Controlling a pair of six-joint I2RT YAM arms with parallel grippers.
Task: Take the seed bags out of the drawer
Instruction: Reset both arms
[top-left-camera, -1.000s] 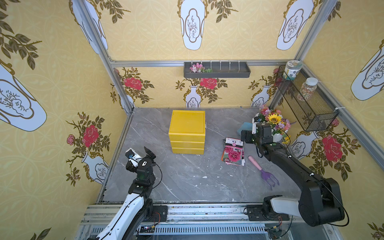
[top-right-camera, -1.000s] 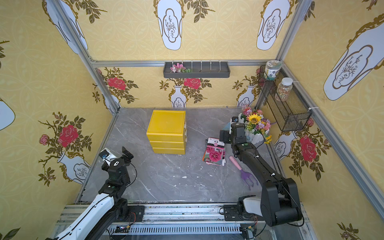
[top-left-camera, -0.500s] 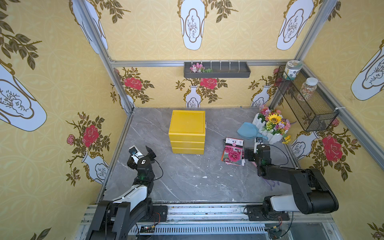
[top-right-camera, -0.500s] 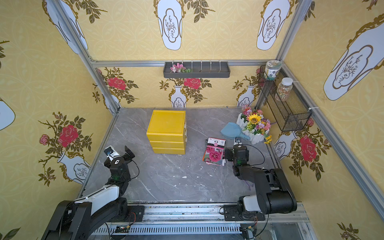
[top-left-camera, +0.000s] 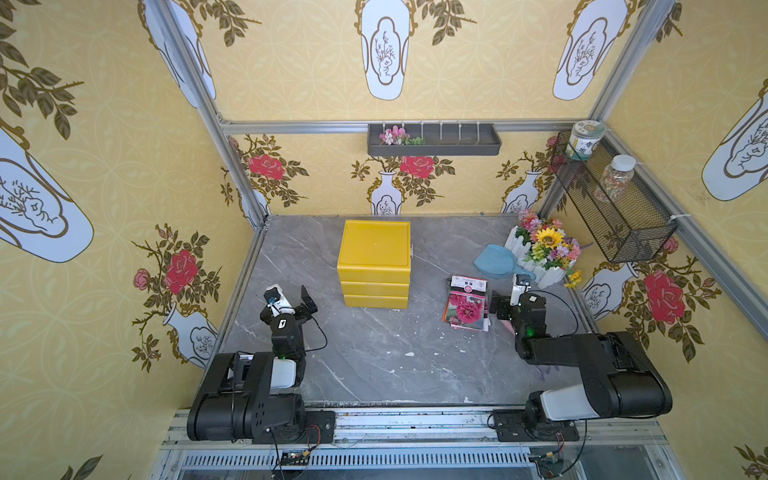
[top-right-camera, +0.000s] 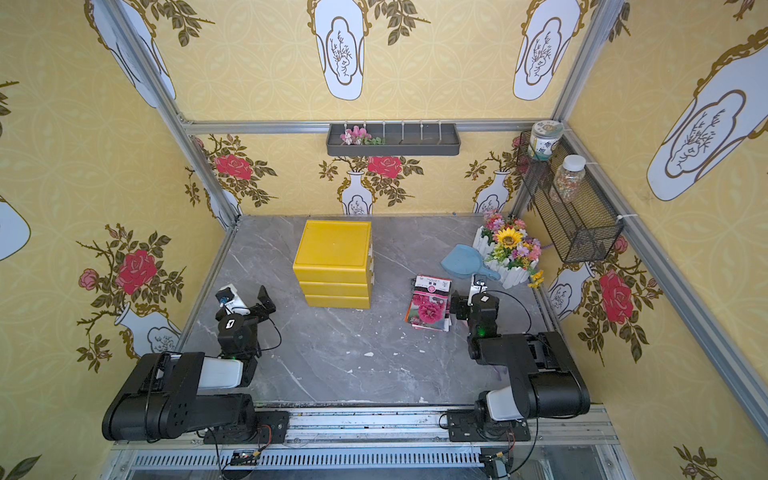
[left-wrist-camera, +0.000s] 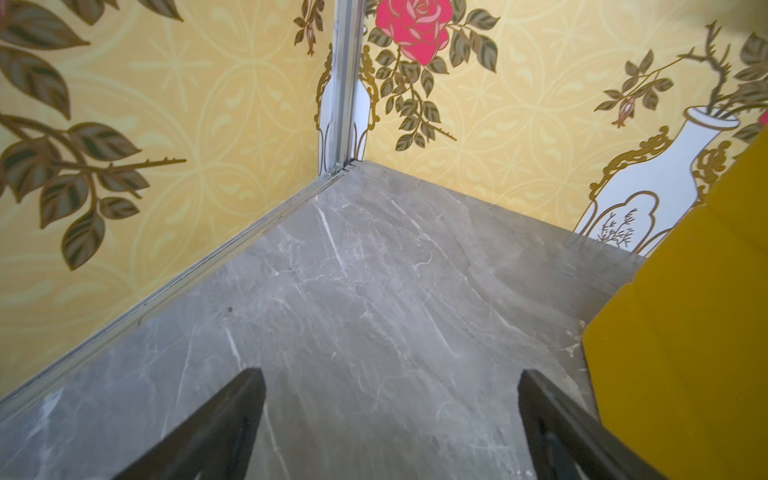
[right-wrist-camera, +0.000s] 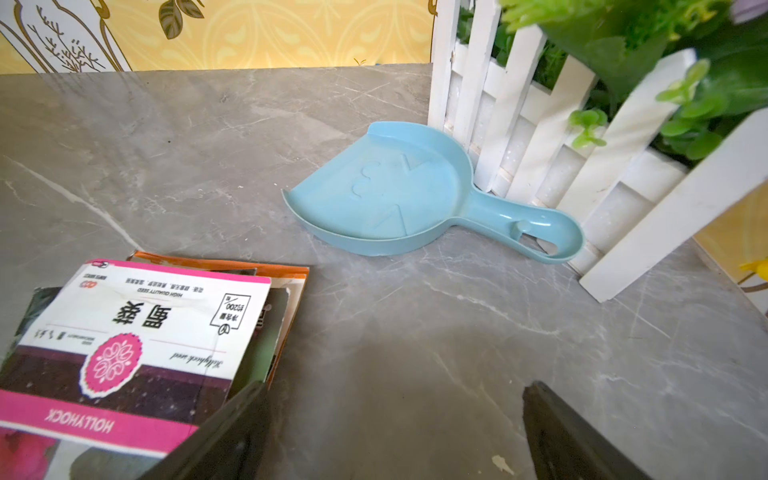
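— Where are the seed bags?
— In both top views they lie stacked on the grey table, right of centre in the frame and well apart from the yellow chest. The packet on top shows pink-red blooms, face up.
— And the top drawer?
— Pushed in, flush with the two beneath it. The chest stands at mid-frame, a little above centre.
— What about the left gripper?
— It is spread wide with nothing between the jaws, over bare table at the lower left of the top views.
— And the right gripper?
— Also spread wide and empty. It is just right of the stack. In the wrist view one finger overlaps the stack's edge, but I cannot tell whether it touches.
— What else is near?
— A blue scoop lies just beside the white-fenced flower box, at the right of the frame above the right gripper.
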